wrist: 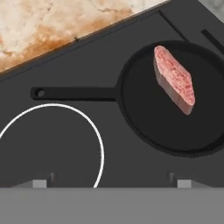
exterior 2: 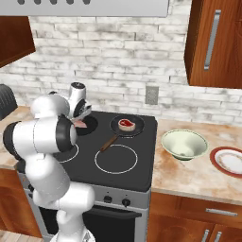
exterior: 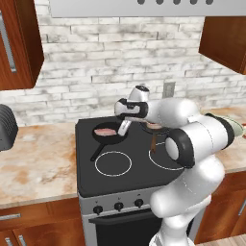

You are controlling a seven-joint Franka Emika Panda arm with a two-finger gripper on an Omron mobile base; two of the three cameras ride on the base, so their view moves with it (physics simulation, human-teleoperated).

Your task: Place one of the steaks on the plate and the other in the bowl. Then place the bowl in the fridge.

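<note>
Two pans [wrist: 175, 98] each hold one steak [wrist: 174, 79].

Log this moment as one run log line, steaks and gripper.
gripper: open, above stove | pale steak: in left pan | red steak: in right pan | bowl, plate: empty, on counter

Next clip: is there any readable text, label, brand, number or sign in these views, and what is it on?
None can be read.
Stove knobs: no markings visible.
Stove top: plain white burner rings, no characters.
Wall outlet: blank.
Plate, bowl, pans, steaks: no labels or brands.
Robot arm: plain white and dark, no logo visible.
</note>
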